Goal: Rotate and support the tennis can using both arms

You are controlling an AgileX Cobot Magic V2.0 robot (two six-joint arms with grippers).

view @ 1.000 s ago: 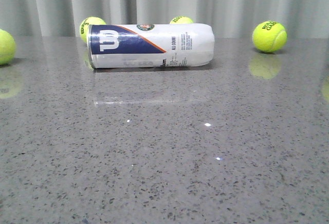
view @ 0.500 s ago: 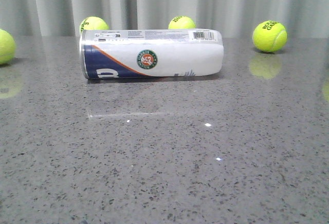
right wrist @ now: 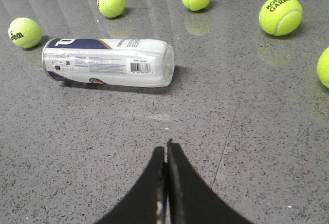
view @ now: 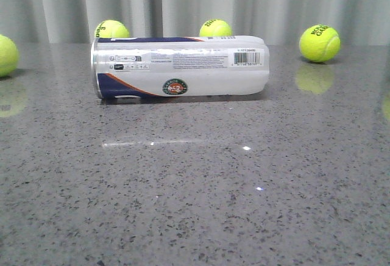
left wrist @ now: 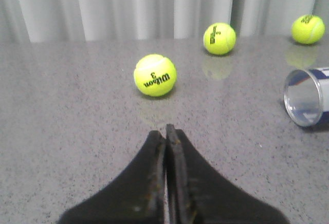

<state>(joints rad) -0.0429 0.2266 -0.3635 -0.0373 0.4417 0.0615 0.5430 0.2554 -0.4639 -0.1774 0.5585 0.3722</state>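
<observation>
The tennis can (view: 180, 66) lies on its side on the grey speckled table (view: 195, 193), open metal-rimmed end to the left, barcode facing up and the round emblem low on its front. It shows in the right wrist view (right wrist: 108, 62), and its open mouth shows in the left wrist view (left wrist: 306, 96). My left gripper (left wrist: 165, 130) is shut and empty, well apart from the can. My right gripper (right wrist: 166, 147) is shut and empty, a little short of the can's side. Neither gripper shows in the front view.
Several yellow-green tennis balls lie around: one behind the can's left end (view: 111, 29), one behind its middle (view: 216, 27), one at the back right (view: 319, 43), one at the far left (view: 6, 54). One ball (left wrist: 154, 75) lies ahead of my left gripper. Grey curtains hang behind.
The can has rolled toward the camera about its long axis: the Wilson logo turned under, the emblem moved low and the barcode came up. It also shifted slightly nearer.
</observation>
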